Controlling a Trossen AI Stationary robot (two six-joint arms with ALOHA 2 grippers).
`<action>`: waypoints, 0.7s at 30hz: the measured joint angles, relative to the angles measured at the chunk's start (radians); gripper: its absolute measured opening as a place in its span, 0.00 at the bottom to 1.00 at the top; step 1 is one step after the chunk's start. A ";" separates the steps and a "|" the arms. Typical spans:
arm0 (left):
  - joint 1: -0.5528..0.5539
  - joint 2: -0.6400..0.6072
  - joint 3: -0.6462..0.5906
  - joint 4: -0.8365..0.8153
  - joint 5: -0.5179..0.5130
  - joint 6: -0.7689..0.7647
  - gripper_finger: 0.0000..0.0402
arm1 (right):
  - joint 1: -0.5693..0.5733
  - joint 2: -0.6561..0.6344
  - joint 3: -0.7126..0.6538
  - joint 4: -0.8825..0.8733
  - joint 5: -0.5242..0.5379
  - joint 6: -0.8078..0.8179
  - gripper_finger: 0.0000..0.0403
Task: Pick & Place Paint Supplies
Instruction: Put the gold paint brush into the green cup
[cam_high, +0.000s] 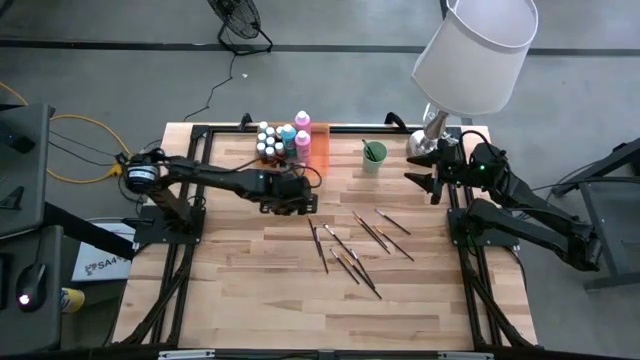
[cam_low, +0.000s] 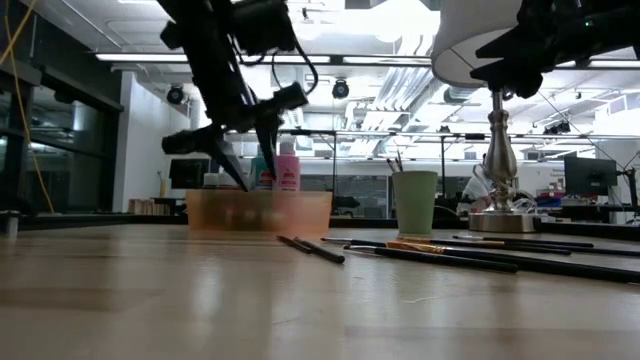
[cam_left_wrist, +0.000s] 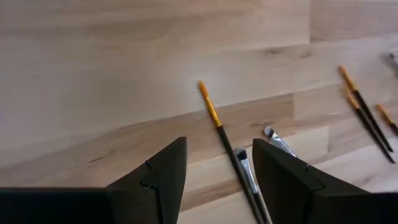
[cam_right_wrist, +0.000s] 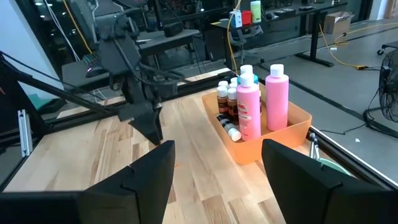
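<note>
The white-capped paint bottles (cam_high: 281, 140) already stand in the translucent orange tray (cam_high: 320, 146) at upper centre. The thin dark paintbrushes (cam_high: 352, 248) lie scattered mid-frame on the wooden table (cam_high: 240, 290), unpicked. The left gripper (cam_high: 296, 203) hovers open and empty beside them; the right gripper (cam_high: 428, 180) waits open at right. A pale green cup (cam_high: 374, 156) and a white-shaded lamp (cam_high: 470, 50) crowd the far edge.

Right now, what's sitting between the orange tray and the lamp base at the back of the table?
In the high view, only the pale green cup stands between the orange tray and the lamp base; otherwise bare wood.
</note>
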 joint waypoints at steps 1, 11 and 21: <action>0.000 0.018 0.010 -0.002 0.011 -0.011 0.45 | 0.000 0.000 0.000 -0.001 0.000 0.000 0.58; 0.036 0.221 0.262 -0.238 0.077 -0.033 0.45 | 0.000 0.000 0.000 -0.001 0.000 0.000 0.58; 0.088 0.424 0.507 -0.375 0.141 -0.005 0.45 | 0.000 0.000 0.000 0.000 0.000 0.000 0.58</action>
